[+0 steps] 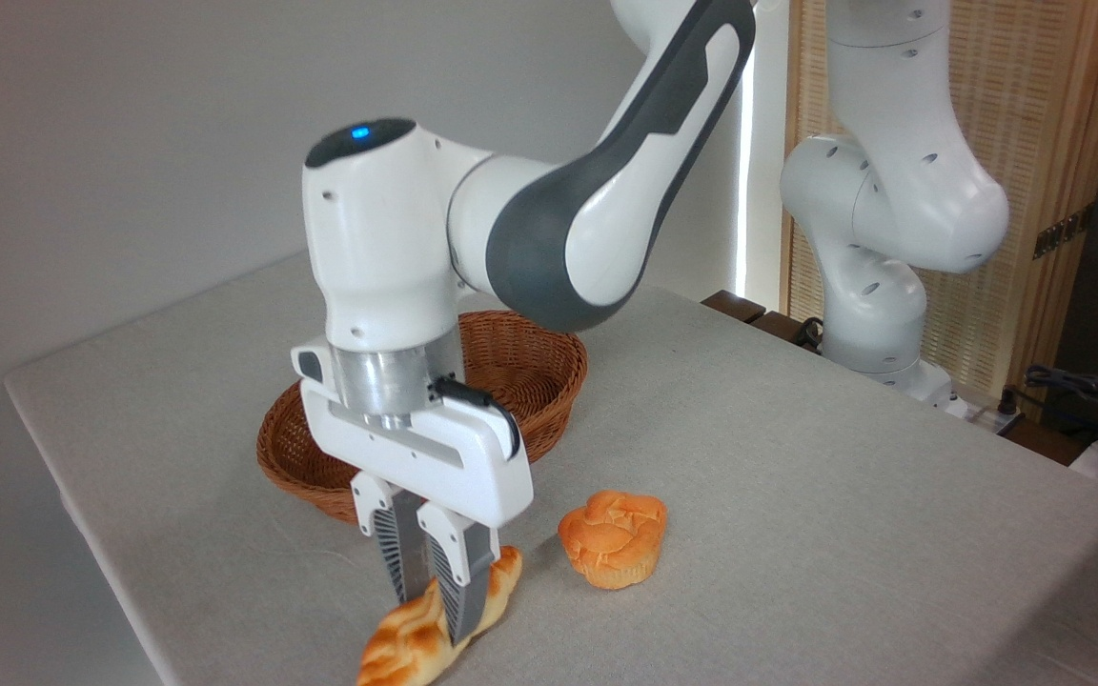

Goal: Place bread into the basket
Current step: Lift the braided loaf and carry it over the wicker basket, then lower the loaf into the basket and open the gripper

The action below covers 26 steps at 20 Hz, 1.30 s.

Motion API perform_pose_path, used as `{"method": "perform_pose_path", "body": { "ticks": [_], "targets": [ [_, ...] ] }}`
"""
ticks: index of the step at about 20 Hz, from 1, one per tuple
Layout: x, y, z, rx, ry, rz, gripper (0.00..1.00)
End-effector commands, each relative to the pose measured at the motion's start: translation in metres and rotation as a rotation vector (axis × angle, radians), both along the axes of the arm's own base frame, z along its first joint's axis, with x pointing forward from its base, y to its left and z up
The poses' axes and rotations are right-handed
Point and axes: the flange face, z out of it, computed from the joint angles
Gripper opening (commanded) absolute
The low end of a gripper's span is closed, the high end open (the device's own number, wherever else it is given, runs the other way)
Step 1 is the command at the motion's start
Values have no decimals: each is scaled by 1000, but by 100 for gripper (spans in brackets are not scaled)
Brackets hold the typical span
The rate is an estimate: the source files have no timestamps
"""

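Near the desk's (797, 495) front edge, your end effector (435, 595) had pinched the bread (406, 643) but not yet carried it to the empty basket (530, 367).

Open bench (797, 495) right of muffin-shaped bun (614, 538); bare cloth left of wicker basket (520, 367) too. Bun just right of braided loaf (416, 638). Basket close behind hand (430, 600), basket interior unobstructed apart from arm overhead.

bread (406, 640): middle covered by the gripper (435, 600) fingers; lower end cut off by bottom edge
basket (530, 367): near rim and interior largely hidden behind the arm's wrist
arm: upper links cut off by top edge
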Motion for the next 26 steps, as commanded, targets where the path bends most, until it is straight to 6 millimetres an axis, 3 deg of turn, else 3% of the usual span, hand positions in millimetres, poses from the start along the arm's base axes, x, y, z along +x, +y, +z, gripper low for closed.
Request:
{"method": "perform_pose_path", "body": {
  "ticks": [1, 3, 6, 8, 11, 14, 15, 17, 19, 21, 26],
  "targets": [
    [4, 6, 62, 15, 42, 37, 34],
    [4, -4, 93, -16, 70, 44, 34],
    [-8, -39, 124, -57, 124, 4, 36],
    [-20, -83, 131, -58, 154, -68, 36],
    [-35, -153, 117, -59, 209, -188, 38],
    [-46, -190, 104, -58, 236, -244, 45],
    [-48, -195, 97, -62, 249, -237, 54],
    [-46, -199, 77, -62, 275, -235, 84],
    [-44, -205, 67, -54, 280, -247, 100],
    [-44, -206, 55, -49, 285, -253, 100],
    [-43, -206, 57, -52, 268, -254, 100]
  ]
}}
